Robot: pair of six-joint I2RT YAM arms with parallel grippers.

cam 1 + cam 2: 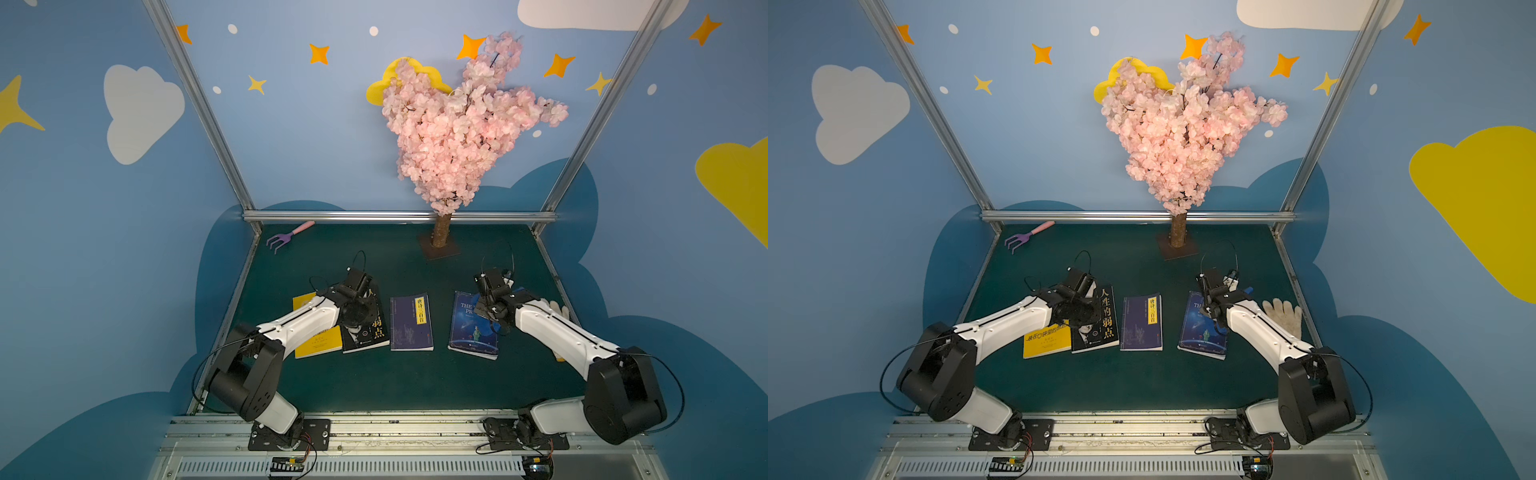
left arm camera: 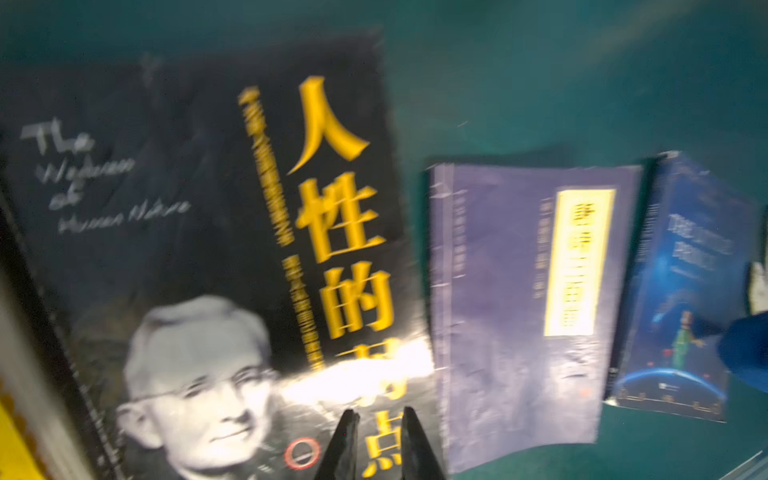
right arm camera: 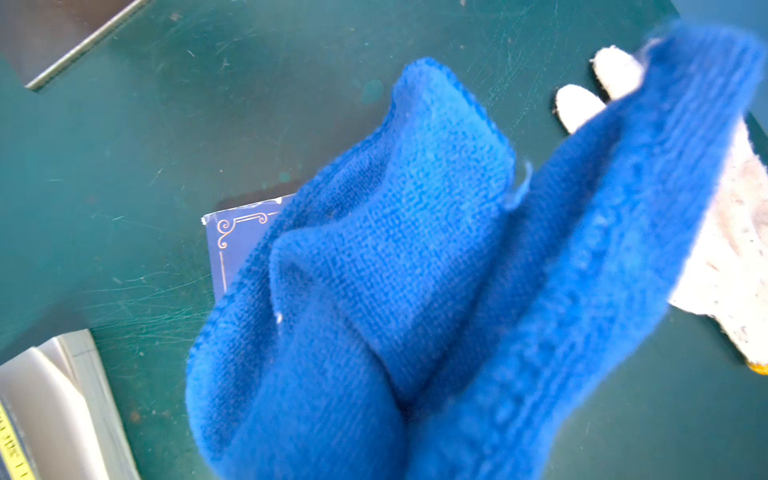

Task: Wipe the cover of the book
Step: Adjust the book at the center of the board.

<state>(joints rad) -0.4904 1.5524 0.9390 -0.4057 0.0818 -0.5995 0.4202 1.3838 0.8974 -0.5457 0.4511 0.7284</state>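
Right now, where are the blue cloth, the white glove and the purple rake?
blue cloth [image 3: 374, 270]: right wrist view, middle fold.
white glove [image 1: 1283, 319]: in a top view, palm.
purple rake [image 1: 290, 236]: in a top view, where head meets handle.

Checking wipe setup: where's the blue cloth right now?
Right wrist view: the blue cloth hangs bunched over the blue book at the robot's right, with only a cover corner showing. The white glove lies beside it.

staged booth (painted cloud walls [image 1: 143, 112])
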